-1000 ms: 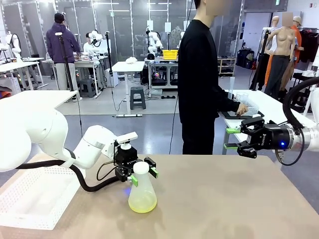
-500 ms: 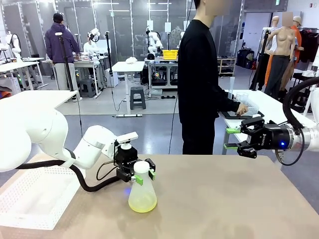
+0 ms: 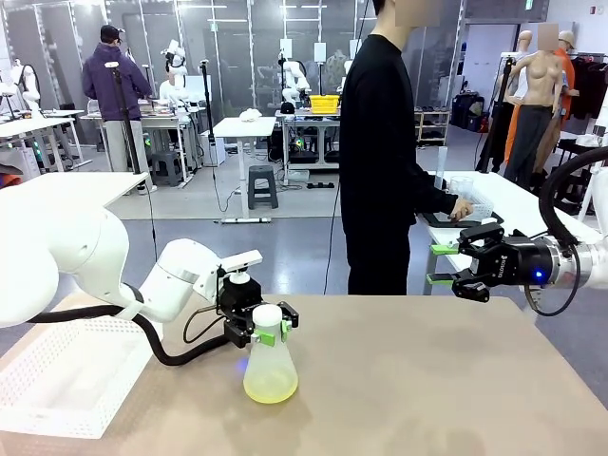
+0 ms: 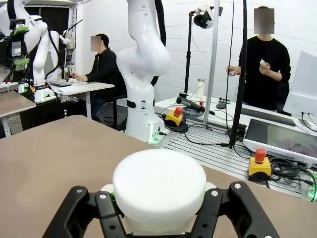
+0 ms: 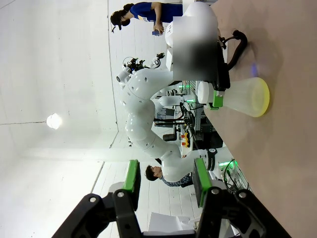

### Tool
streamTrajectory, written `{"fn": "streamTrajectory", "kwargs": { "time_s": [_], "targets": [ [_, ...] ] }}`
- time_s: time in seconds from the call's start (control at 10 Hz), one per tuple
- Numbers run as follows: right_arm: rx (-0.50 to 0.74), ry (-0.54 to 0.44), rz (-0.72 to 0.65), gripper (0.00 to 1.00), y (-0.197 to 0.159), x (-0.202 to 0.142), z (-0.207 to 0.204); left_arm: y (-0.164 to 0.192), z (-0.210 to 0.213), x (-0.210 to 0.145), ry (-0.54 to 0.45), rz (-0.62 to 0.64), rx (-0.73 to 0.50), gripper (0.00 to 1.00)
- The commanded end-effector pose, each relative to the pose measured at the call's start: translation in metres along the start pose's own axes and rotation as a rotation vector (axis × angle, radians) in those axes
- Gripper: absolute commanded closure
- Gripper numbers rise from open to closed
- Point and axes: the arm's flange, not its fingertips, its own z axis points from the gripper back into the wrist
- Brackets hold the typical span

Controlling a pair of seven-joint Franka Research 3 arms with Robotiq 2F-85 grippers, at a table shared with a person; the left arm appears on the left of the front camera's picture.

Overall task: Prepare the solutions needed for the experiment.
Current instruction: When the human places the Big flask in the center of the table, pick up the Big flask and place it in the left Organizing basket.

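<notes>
A conical flask [image 3: 271, 366] with a white cap [image 3: 267, 317] stands on the tan table left of centre. A shallow layer of pale yellow-green solution [image 3: 271, 386] lies in its bottom. My left gripper [image 3: 267, 332] is shut on the flask's neck just under the cap, its green pads pressed to both sides. In the left wrist view the cap [image 4: 159, 184] sits between the black fingers of the left gripper [image 4: 159, 220]. My right gripper [image 3: 439, 264] hangs open in the air off the table's far right, holding nothing. The right wrist view shows the right gripper [image 5: 166, 181] open, with the flask [image 5: 247, 96] far off.
A white perforated tray [image 3: 66, 380] lies at the table's left front. A person in black [image 3: 380, 142] stands at the far side, one hand on a side table [image 3: 513, 204] to the right. Bare tabletop [image 3: 427, 380] stretches right of the flask.
The left gripper's fingers have come together on the flask's neck; a second ago they stood apart around it. The right arm has not moved.
</notes>
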Motion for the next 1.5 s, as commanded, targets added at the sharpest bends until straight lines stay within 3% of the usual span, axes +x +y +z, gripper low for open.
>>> {"fn": "streamTrajectory", "kwargs": {
  "time_s": [0.0,0.1,0.3,0.7,0.9,1.1,1.4],
  "targets": [
    [0.002,-0.002,0.002,0.45,0.001,0.000,-0.001,-0.001,0.012,-0.013,-0.052,0.044,0.030,1.00],
    [0.002,-0.002,0.002,0.45,0.001,0.000,-0.001,0.001,0.013,-0.009,-0.081,0.107,0.059,1.00],
    [0.002,-0.002,0.002,0.45,0.001,0.000,-0.001,0.000,0.024,0.017,-0.039,0.110,0.125,1.00],
    [0.002,-0.002,0.002,0.45,0.001,0.000,-0.001,-0.008,0.029,0.065,0.022,0.059,0.088,1.00],
    [0.002,-0.002,0.002,0.45,0.001,0.000,-0.001,-0.009,0.031,0.096,-0.013,0.052,0.059,1.00],
    [0.002,-0.002,0.002,0.45,0.001,0.000,-0.001,-0.020,0.044,0.129,0.069,0.048,0.135,1.00],
    [0.002,-0.002,0.002,0.45,0.001,0.000,-0.001,-0.056,0.075,0.167,0.088,-0.020,0.226,1.00]
  ]
}}
